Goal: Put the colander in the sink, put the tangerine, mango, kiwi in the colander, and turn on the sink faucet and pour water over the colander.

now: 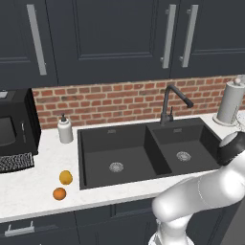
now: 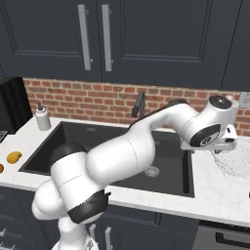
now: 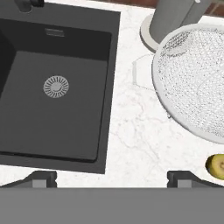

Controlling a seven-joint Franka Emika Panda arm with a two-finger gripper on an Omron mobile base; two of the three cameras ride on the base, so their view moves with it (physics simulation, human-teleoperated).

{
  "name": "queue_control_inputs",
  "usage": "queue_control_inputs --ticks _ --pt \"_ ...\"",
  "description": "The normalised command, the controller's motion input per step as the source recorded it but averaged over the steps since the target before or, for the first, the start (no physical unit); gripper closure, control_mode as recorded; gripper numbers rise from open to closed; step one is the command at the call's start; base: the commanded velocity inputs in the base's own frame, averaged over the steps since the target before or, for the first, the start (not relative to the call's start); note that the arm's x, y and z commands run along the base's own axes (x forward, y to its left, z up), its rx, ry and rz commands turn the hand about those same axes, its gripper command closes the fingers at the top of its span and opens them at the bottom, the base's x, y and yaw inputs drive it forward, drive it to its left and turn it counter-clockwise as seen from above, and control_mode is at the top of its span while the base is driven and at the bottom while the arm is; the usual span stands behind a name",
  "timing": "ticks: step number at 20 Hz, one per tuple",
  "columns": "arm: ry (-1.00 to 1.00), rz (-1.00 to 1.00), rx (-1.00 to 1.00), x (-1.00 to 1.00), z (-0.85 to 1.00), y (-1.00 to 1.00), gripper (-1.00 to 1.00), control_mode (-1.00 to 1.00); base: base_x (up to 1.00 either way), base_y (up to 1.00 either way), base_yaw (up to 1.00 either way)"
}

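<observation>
On the far left counter sat the deep orange tangerine (image 1: 59, 194) and paler yellow-orange mango (image 1: 66, 177), well apart from everything else. Matte black double-basin sink (image 1: 95, 143) sat mid-counter, thin black faucet (image 1: 168, 103) behind the divider. Right of the sink, the two-finger gripper (image 3: 112, 177) hovered with jaws wide, holding nothing. White perforated colander (image 3: 197, 83) stood on marble beside it, cut kiwi (image 3: 216, 166) just by the rim. Risks: rim pinch slipping, kiwi getting knocked away, colander catching the sink edge.

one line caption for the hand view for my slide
Open gripper above the marble counter between the sink and the colander.
</observation>
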Motion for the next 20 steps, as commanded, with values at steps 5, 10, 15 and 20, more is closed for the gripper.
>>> queue_control_inputs --ticks 5,10,15,20 --pt "0.00 0.00 -0.10 0.22 -0.35 -0.34 -1.00 -1.00 0.00 0.00 0.00" --pt "0.00 0.00 -0.07 0.17 -0.23 -0.38 -1.00 -1.00 0.00 0.00 0.00" --pt "0.00 0.00 -0.04 0.19 -0.24 -0.28 -1.00 -1.00 0.00 0.00 0.00" --pt "0.00 0.00 -0.01 0.23 -0.20 -0.16 -1.00 -1.00 0.00 0.00 0.00"
